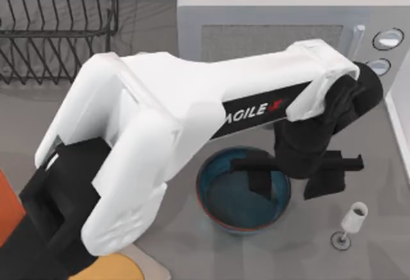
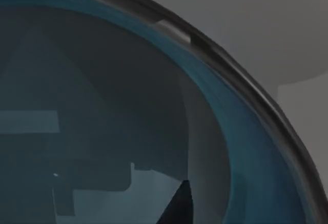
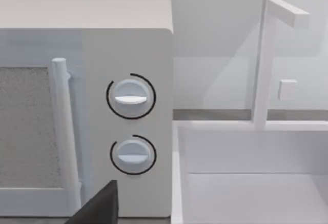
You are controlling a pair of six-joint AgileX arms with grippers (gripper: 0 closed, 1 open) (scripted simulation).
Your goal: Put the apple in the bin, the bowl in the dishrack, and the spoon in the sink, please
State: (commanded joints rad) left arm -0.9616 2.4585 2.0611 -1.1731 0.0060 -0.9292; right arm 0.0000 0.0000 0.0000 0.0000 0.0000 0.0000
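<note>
Top view: the left gripper (image 1: 291, 181) hangs over the bowl (image 1: 221, 203), fingers spread wide, one dark finger (image 1: 259, 177) down inside the bowl and the other (image 1: 328, 181) outside it, beyond the rim, so the bowl's wall stands between them, not yet clamped. The bowl is round, deep, glossy teal with a thin reddish rim, on the grey counter (image 1: 384, 164). A small wine glass (image 1: 352, 219) stands just right of it. The black wire dishrack (image 1: 57, 24) sits far left, well apart. In the left wrist view the bowl's smooth blue inside (image 2: 102, 106) curves close beneath.
</note>
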